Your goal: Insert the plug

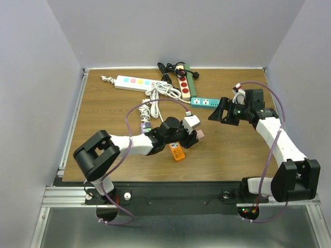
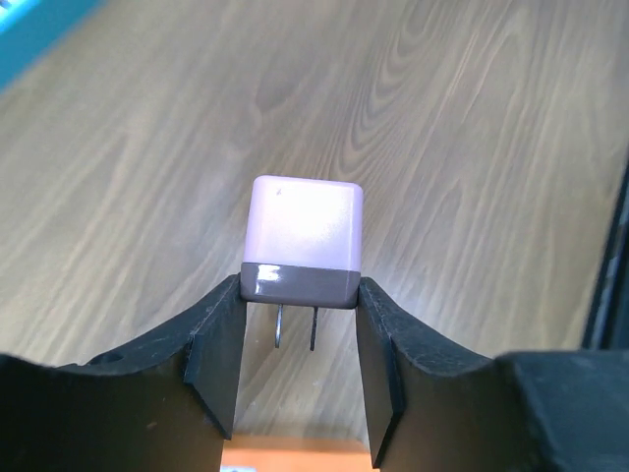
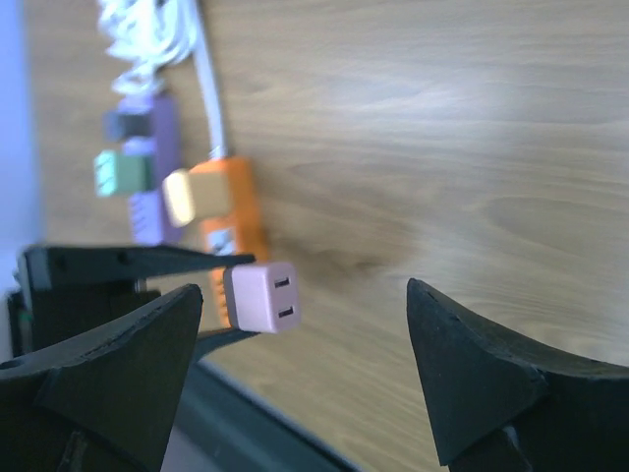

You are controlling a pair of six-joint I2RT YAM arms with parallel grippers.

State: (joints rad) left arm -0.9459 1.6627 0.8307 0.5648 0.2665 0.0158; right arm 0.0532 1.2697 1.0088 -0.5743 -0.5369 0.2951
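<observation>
My left gripper point(image 1: 190, 136) is shut on a lilac cube plug point(image 2: 305, 239), gripping its darker base. Its two metal prongs point(image 2: 296, 326) point back toward the wrist and are bare. The plug hangs above the wood beside an orange power strip point(image 1: 177, 152), whose edge also shows in the left wrist view point(image 2: 295, 458). In the right wrist view the plug point(image 3: 260, 297) shows two slots on its outer face, with the orange strip point(image 3: 231, 211) behind it. My right gripper point(image 1: 214, 115) is open and empty, to the right of the plug and facing it.
A purple strip point(image 1: 145, 124) and a coiled white cable point(image 1: 155, 94) lie left of the orange strip. A white strip point(image 1: 132, 82), a beige-red strip point(image 1: 182, 88), a teal strip point(image 1: 206, 102) and black cable point(image 1: 168, 70) lie at the back. A cream block point(image 3: 182, 197) sits on the orange strip.
</observation>
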